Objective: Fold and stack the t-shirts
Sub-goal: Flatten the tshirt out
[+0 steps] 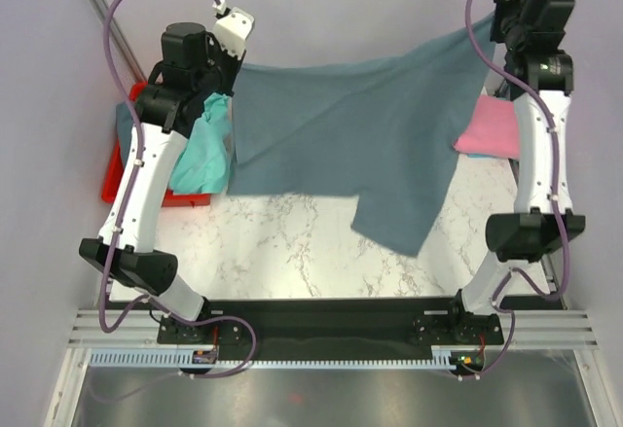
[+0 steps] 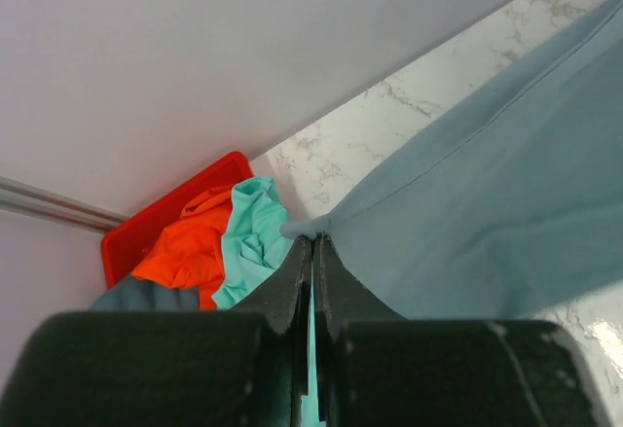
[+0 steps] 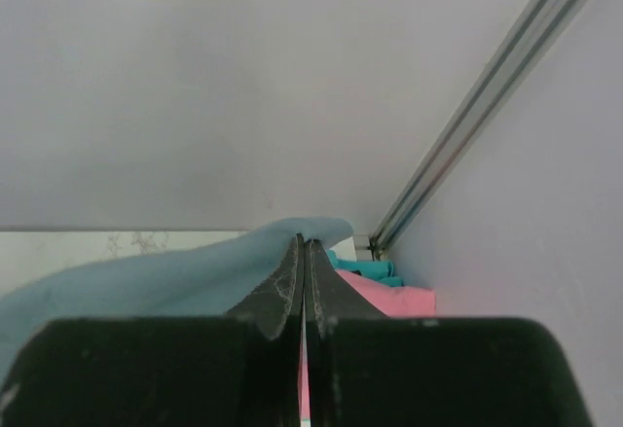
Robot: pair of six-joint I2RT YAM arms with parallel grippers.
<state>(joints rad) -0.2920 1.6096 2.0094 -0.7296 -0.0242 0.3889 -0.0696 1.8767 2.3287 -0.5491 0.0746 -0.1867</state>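
Observation:
A large slate blue-grey t-shirt (image 1: 360,135) hangs stretched between both arms above the marble table (image 1: 282,252), one part drooping toward the front. My left gripper (image 2: 314,239) is shut on its left corner (image 2: 307,226), and my right gripper (image 3: 304,242) is shut on its right corner (image 3: 311,228). A folded pink t-shirt (image 1: 490,127) lies at the right on a teal one (image 3: 365,267). A loose teal t-shirt (image 1: 206,150) spills from the red bin (image 1: 122,169); an orange t-shirt (image 2: 185,247) lies inside it.
The red bin stands at the table's left edge against the wall. A metal frame rail (image 3: 477,106) runs up the right corner behind the pink stack. Purple cables (image 1: 127,18) loop over both arms.

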